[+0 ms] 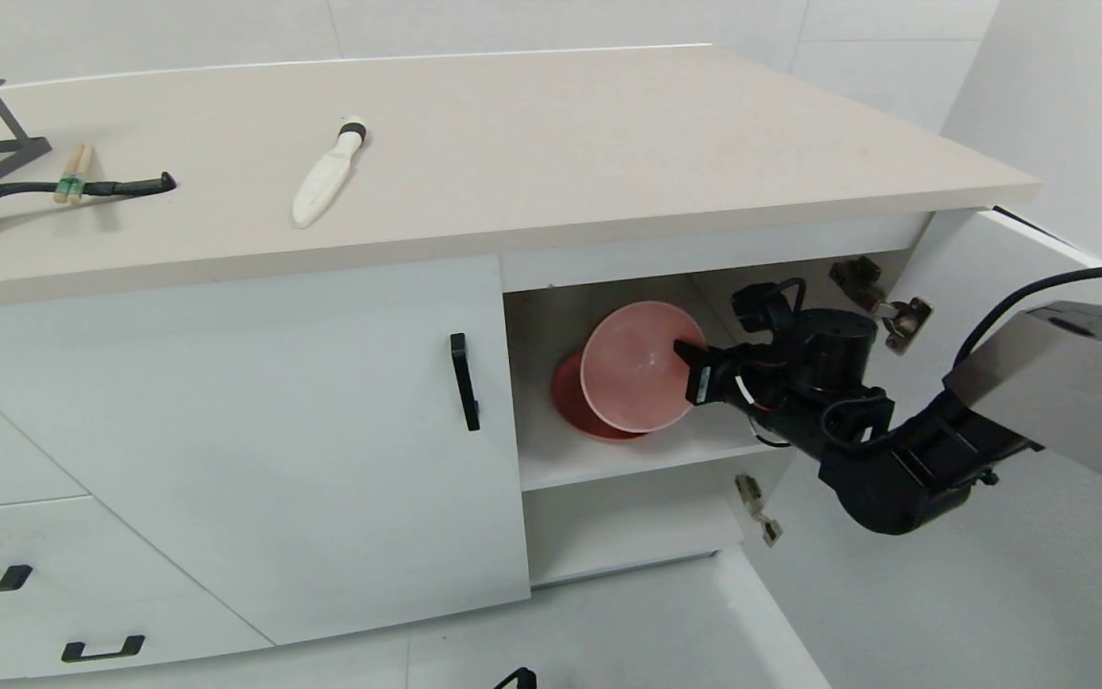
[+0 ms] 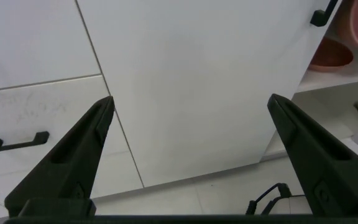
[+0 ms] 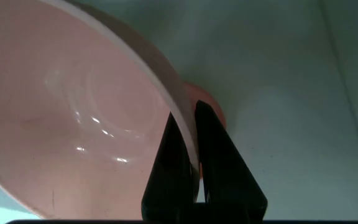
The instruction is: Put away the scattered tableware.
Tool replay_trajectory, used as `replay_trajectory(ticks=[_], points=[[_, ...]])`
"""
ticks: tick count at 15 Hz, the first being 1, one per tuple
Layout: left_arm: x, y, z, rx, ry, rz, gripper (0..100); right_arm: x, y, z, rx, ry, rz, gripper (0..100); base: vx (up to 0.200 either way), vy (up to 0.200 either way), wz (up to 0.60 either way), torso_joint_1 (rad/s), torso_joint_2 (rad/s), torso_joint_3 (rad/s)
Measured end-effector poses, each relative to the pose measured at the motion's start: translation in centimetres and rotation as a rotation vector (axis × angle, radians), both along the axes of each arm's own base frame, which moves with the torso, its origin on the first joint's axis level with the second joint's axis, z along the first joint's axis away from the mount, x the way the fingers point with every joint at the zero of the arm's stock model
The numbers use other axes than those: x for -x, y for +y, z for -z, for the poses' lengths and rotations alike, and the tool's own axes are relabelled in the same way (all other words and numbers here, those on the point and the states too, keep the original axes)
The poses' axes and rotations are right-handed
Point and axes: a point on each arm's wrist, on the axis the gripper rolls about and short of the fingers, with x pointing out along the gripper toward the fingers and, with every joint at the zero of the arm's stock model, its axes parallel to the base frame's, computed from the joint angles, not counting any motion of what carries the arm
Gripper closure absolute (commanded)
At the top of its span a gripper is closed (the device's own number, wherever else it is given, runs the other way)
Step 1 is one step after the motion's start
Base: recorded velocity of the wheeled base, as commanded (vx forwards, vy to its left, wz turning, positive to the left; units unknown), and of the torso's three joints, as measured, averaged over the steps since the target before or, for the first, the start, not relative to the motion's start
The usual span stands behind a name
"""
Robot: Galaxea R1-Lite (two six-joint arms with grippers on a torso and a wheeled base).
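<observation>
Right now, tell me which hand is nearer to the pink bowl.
Right. The right hand is shut on the rim of the pink bowl inside the open cabinet; the left hand hangs open facing the closed door, apart from the bowl.

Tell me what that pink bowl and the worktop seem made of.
The pink bowl looks like glossy plastic or melamine: thin rim, even colour, soft highlights. The worktop is matte beige, faintly speckled, perhaps stone or laminate; I cannot tell which.
</observation>
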Motion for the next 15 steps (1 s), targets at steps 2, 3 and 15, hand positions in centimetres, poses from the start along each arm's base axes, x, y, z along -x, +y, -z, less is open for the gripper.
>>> replay_trajectory(ticks=[2, 3, 15], points=[[0.0, 0.0, 0.0, 0.003, 0.001, 0.001, 0, -0.6, 0.7, 0.1, -0.001, -0.006, -0.007, 100, 0.000, 0.000, 0.00, 0.000, 0.00, 0.000], [0.0, 0.0, 0.0, 0.012, 0.001, 0.002, 0, -0.7, 0.7, 0.2, -0.001, -0.005, -0.007, 100, 0.000, 0.000, 0.00, 0.000, 0.00, 0.000], [0.0, -0.1, 0.2, -0.087, 0.012, 0.049, 0, -2.3, 1.3, 1.8, 0.055, -0.016, -0.013, 100, 0.000, 0.000, 0.00, 0.000, 0.00, 0.000]])
